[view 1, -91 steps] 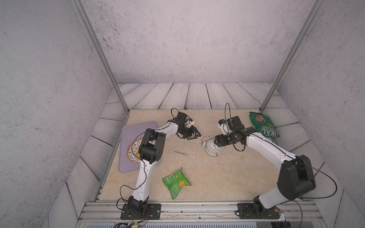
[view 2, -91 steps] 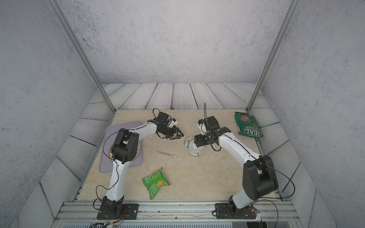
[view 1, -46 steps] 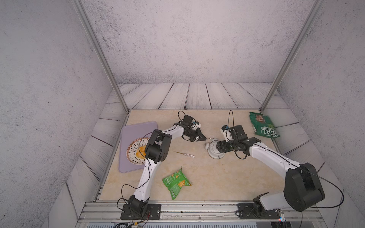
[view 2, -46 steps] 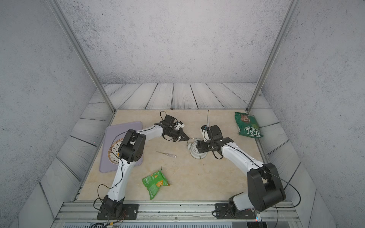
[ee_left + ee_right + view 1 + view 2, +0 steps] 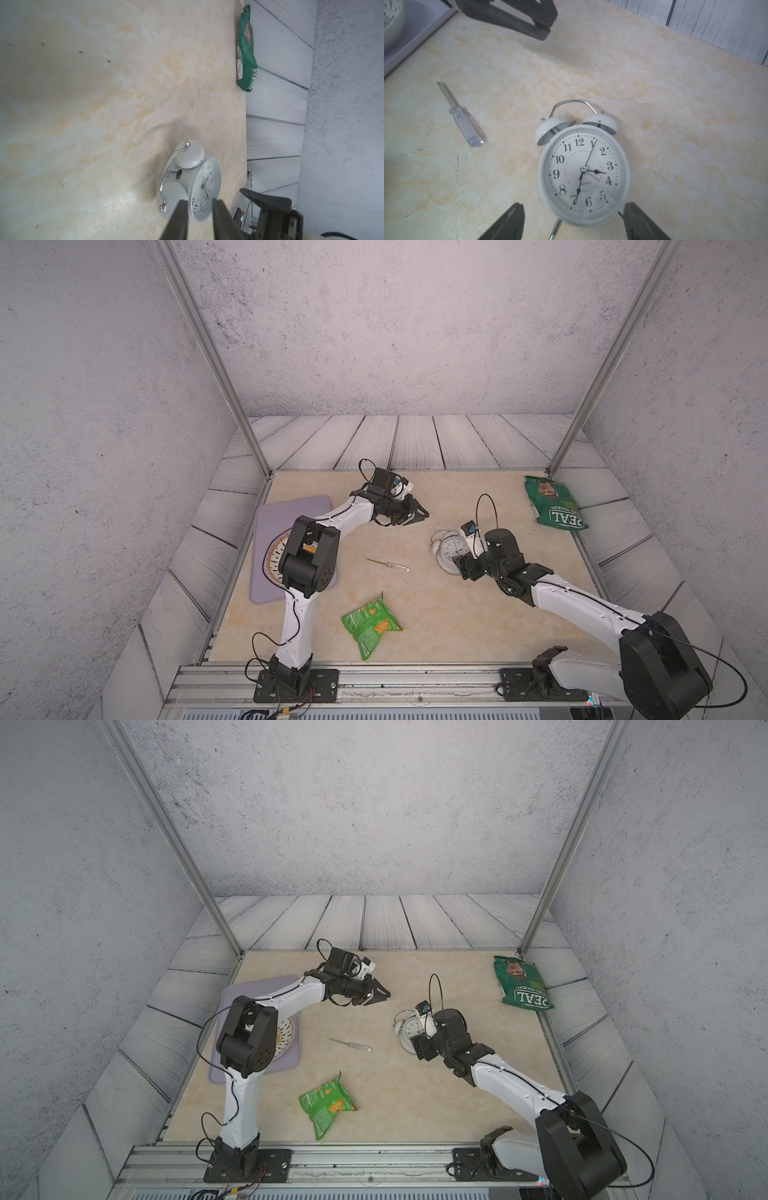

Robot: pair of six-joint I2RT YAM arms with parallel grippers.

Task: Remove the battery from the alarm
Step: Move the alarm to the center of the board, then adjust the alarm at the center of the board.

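The alarm [image 5: 450,548] lies flat on the table [image 5: 457,614] with its dial up, well apart from the screwdriver [image 5: 388,565]. The battery shows in no view. It is probably still inside the case, behind the back panel, which faces the tabletop and is hidden. The right gripper [image 5: 574,207] hovers low at the clock's feet end with its jaws spread wide, one on either side of the lower rim. Neither seems to press on the rim, though the side by the metal foot is hard to read. The left gripper [image 5: 200,204] hangs off the bell end, clear of the clock, its jaws only narrowly parted and empty. By these signs nothing of the removal is done. The clock must still be gripped, its back exposed, the compartment opened and the cell drawn out.
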